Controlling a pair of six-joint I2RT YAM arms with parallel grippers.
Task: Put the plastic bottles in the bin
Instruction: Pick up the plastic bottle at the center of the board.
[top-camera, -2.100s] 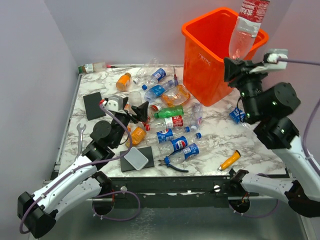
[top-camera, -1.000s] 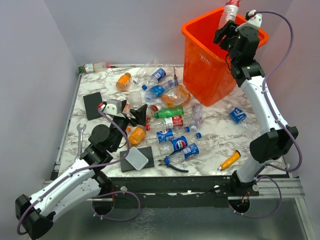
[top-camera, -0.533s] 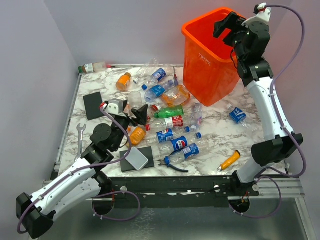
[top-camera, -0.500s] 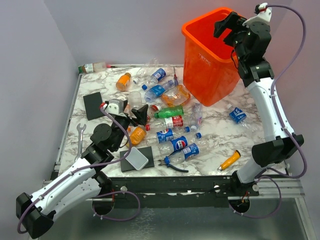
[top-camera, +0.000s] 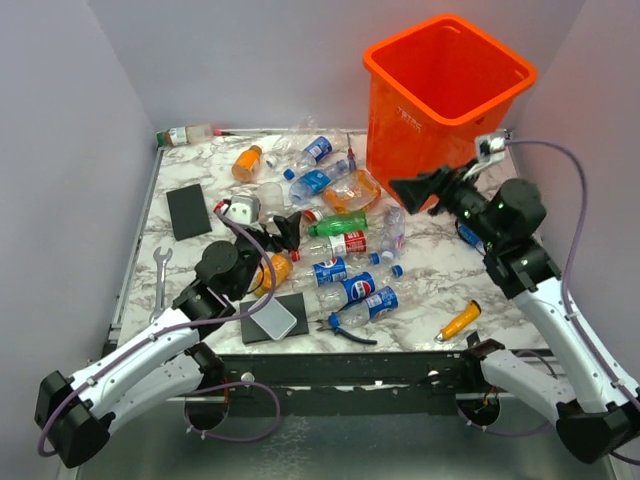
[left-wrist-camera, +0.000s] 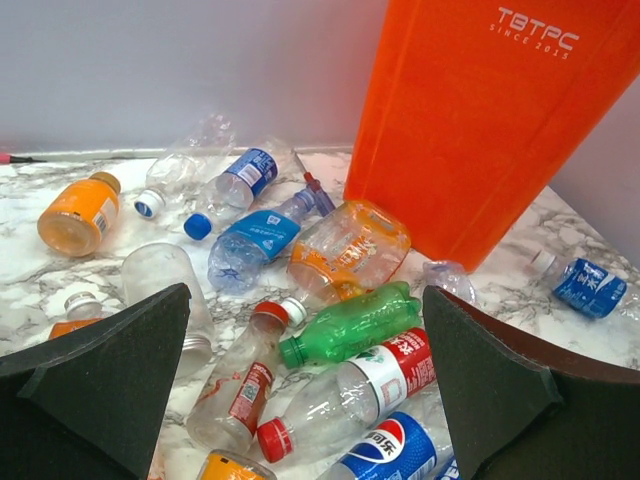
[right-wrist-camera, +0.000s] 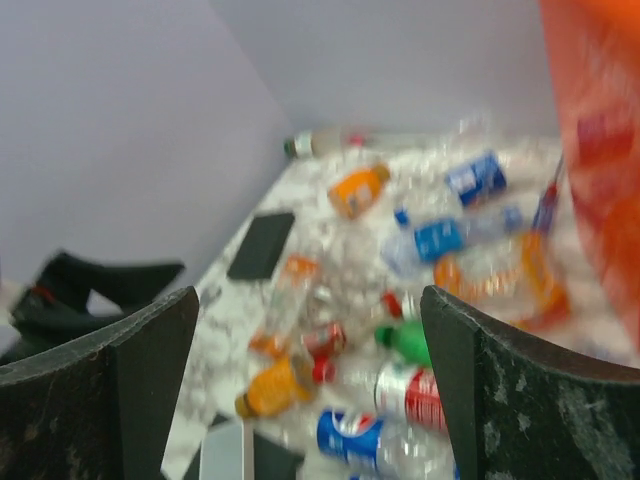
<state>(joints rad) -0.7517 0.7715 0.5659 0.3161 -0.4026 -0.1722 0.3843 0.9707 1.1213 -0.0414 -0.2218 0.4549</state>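
Note:
Several plastic bottles lie across the marble table: a green one (top-camera: 338, 225) (left-wrist-camera: 355, 325), a red-labelled clear one (top-camera: 345, 243) (left-wrist-camera: 400, 375), a Pepsi one (top-camera: 360, 290), an orange one (top-camera: 246, 162) (left-wrist-camera: 75, 212). The tall orange bin (top-camera: 410, 140) (left-wrist-camera: 480, 130) stands at the back right. My left gripper (top-camera: 285, 228) (left-wrist-camera: 305, 293) is open and empty, just left of the green bottle. In front of the bin hovers my right gripper (top-camera: 408, 190) (right-wrist-camera: 310, 295), also open and empty, facing the pile. The right wrist view is blurred.
A blue-labelled bottle (top-camera: 472, 230) (left-wrist-camera: 590, 285) lies right of the bin, beside my right arm. An orange utility knife and blue-handled pliers (top-camera: 350, 330) sit near the front edge. A wrench (top-camera: 162, 270) and two black pads (top-camera: 188, 210) (top-camera: 275, 315) lie on the left.
My right gripper opened above the bin and the red-labelled bottle it held is gone from view. That arm then swung down in front of the bin. The left arm shifted slightly.

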